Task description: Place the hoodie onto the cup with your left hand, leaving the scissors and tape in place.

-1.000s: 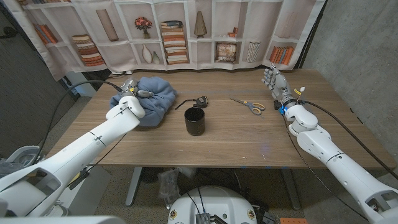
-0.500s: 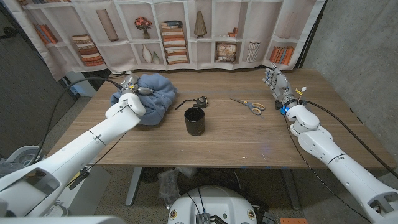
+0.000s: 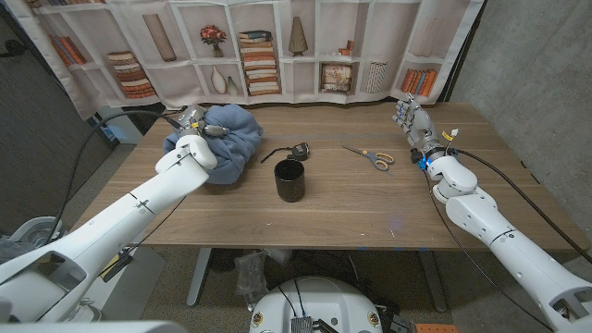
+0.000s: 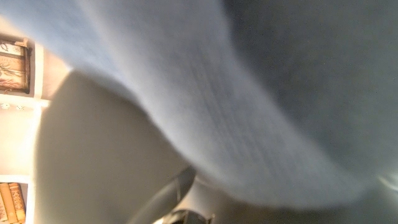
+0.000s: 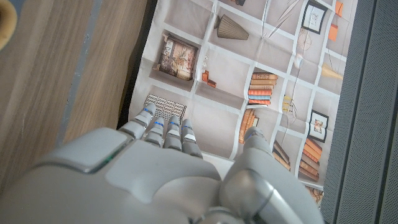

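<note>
While the wooden counter (image 3: 351, 208) carries every item, the black cup (image 3: 289, 179) serves as the reference point, standing upright near the counter's middle, mouth open.

Item: tape (image 3: 298, 150). A small dark object with a thin dark strip trailing off it, lying just behind the cup, apart from it.

Item: scissors (image 3: 371, 157). Yellow-and-blue handles, blades closed, lying flat to the right of the cup and slightly behind it, well apart.

Item: hoodie (image 3: 227, 148). Blue, bunched in a rounded heap, to the left of the cup and slightly behind it, not touching it. In the left wrist view blue fabric (image 4: 249, 106) sits close against the lens.

Item: left hand (image 3: 200, 129). Set on top of the hoodie heap, left of the cup, fingers sunk into the cloth and gripping it.

Item: right hand (image 3: 411, 123). Far right of the cup, beyond the scissors, near the counter's back edge; held level above the counter, fingers straight and slightly apart, holding nothing. In the right wrist view its fingers (image 5: 163, 132) point toward the bookshelf-printed backdrop (image 3: 277, 46).
</note>
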Controlling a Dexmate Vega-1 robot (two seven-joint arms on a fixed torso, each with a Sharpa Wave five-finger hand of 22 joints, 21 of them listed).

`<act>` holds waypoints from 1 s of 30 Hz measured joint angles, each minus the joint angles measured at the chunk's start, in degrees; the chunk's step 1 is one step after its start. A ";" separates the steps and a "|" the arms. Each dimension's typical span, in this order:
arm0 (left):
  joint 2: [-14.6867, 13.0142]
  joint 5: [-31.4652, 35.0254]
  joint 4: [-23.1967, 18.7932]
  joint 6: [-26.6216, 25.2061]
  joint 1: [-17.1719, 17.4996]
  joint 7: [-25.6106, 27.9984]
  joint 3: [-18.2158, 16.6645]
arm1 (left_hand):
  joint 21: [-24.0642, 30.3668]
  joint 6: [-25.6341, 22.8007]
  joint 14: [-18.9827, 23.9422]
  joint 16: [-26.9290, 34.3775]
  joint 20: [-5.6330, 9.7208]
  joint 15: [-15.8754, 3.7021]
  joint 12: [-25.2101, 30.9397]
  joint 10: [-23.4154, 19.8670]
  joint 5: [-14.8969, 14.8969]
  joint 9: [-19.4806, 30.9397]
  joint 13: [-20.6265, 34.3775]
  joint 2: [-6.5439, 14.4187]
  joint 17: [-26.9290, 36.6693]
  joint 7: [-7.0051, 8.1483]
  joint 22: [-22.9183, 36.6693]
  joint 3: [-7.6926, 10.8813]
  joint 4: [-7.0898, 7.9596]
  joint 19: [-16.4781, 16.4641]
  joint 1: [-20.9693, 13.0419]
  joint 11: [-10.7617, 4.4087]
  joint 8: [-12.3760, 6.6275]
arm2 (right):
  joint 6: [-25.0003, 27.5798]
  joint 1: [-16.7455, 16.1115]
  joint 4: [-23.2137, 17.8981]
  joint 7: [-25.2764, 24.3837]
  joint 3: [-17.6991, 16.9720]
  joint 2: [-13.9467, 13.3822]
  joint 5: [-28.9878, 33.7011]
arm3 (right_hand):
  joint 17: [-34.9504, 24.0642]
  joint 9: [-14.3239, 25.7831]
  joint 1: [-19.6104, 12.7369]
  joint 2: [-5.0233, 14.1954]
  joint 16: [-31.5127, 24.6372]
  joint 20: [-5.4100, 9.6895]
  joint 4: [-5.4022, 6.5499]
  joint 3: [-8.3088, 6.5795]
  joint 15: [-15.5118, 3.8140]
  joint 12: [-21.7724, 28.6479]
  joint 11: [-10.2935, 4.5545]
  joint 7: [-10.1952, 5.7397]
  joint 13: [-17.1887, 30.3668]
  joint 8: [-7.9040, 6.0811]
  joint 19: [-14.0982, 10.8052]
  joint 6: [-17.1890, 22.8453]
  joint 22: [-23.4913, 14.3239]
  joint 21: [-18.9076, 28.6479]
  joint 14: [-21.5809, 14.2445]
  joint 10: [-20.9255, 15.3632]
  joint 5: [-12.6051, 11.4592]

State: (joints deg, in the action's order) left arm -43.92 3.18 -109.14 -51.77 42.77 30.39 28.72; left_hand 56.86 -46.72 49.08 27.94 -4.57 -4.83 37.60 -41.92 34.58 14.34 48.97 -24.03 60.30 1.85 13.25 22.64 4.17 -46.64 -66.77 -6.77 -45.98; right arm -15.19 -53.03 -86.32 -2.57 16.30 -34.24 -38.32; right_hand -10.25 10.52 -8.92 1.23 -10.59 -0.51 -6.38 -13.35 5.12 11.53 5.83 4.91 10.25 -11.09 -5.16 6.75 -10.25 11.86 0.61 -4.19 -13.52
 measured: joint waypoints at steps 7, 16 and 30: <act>-0.02 0.35 -0.84 -0.77 -0.38 0.04 -0.01 | 0.86 0.00 0.08 -0.11 0.40 0.08 0.00 0.01 0.02 0.00 0.28 0.00 0.74 0.00 -0.47 0.00 0.00 0.40 0.00 0.00 0.00 | -0.21 -0.34 -0.07 -0.01 -0.17 -0.05 -0.11 | 0.00 0.00 0.00 0.00 0.00 0.00 0.00 0.00 0.00 0.00 0.00 0.00 0.00 0.00 0.00 0.00 0.00 0.00 0.00 0.00 0.00; -0.27 0.59 -2.09 -1.67 -0.66 0.04 -0.02 | 1.66 0.00 0.29 -0.46 0.40 -0.13 -0.01 0.01 0.47 0.00 0.29 0.14 1.35 0.00 -0.82 0.00 0.00 0.40 -0.14 0.01 -0.01 | -0.57 -0.59 -0.07 0.06 -0.31 -0.05 -0.26 | 0.00 0.00 0.00 0.00 0.00 0.00 0.00 0.00 0.00 0.00 0.00 0.00 0.00 0.00 0.00 0.00 0.00 0.00 0.00 0.00 0.00; -0.47 1.00 -3.59 -2.65 -1.05 -0.07 -0.08 | 3.00 0.00 0.48 -0.98 0.92 -0.32 -0.35 0.01 0.47 0.00 0.51 0.14 2.39 0.00 -1.30 0.00 0.00 0.91 -0.14 0.01 -0.63 | -0.98 -1.03 -0.15 0.14 -0.52 -0.03 -0.29 | 0.00 0.00 -0.31 0.31 0.00 0.00 0.00 0.00 0.00 0.00 0.00 0.00 0.00 0.00 0.00 0.00 0.00 0.00 0.00 0.00 0.00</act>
State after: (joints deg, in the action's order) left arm -44.38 4.18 -112.73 -54.42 41.72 30.32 28.64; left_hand 59.86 -46.72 49.56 26.96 -3.65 -5.15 37.25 -41.91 35.05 14.34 49.49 -23.88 62.69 1.84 11.95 22.64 4.17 -45.73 -66.92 -6.76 -46.61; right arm -16.17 -54.05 -86.46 -2.43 15.78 -34.27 -38.60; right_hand -10.24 10.52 -9.23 1.54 -10.59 -0.51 -6.38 -13.35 5.11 11.53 5.83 4.91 10.25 -11.09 -5.16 6.75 -10.25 11.86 0.61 -4.19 -13.52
